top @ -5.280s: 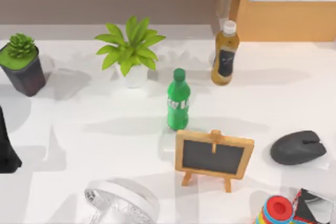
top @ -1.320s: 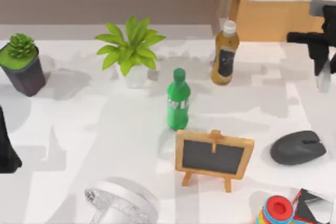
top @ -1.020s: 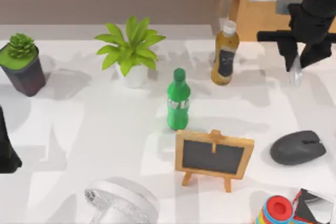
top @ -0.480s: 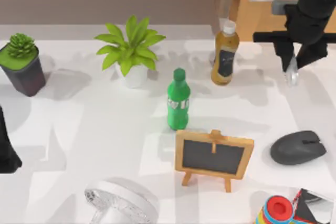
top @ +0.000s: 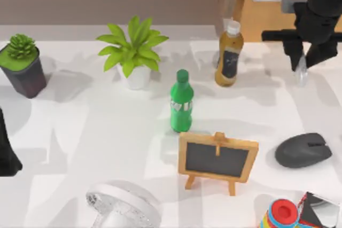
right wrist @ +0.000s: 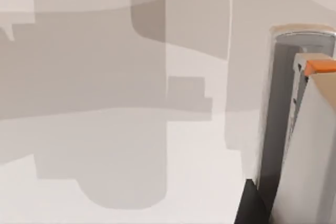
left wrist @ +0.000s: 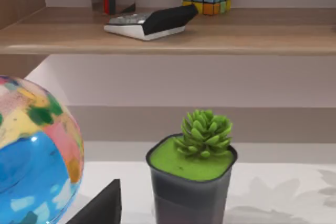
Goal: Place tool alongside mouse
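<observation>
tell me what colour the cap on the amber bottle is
White. The cap tops the amber bottle, clearest in the top view.

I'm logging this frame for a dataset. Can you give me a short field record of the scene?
right gripper: raised over the table's far right, holding a pale grey tool
mouse: dark grey, on the table's right, nearer than the gripper
left arm: parked at the left edge
chalkboard: upright, left of the mouse

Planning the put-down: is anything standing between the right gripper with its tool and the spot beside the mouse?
Nothing visible does. The right gripper hangs over the table's far right, holding a pale tool. The mouse lies nearer, with bare white table between them.
</observation>
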Controlling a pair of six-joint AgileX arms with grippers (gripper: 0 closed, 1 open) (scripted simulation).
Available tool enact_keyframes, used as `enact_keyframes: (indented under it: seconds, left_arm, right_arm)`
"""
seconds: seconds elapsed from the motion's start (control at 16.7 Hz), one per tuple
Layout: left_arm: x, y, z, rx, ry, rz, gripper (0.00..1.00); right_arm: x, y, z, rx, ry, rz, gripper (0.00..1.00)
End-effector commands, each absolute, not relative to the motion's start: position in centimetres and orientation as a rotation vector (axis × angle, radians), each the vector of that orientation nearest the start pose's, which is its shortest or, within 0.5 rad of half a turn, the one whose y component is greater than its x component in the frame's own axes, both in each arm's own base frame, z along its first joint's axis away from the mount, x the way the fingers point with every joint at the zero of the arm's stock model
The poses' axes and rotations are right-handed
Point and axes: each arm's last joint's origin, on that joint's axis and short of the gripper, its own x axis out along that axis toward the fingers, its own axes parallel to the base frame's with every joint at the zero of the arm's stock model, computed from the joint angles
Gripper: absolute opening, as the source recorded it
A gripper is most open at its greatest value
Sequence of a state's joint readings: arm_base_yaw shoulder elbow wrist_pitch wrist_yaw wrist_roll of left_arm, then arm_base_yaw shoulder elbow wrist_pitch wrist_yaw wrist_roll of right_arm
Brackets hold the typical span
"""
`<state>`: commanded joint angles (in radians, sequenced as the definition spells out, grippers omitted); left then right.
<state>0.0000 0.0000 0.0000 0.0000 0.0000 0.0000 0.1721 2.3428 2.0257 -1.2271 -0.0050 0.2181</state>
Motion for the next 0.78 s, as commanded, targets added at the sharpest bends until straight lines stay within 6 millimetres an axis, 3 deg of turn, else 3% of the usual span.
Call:
enact_keyframes:
  seconds: [0.78]
  left_arm:
    - [10.57, -0.12, 16.0, 0.0, 0.0, 0.0, 1.0]
  right_arm:
    - [45.89, 8.45, 16.49, 0.046, 1.505, -0.009, 0.0]
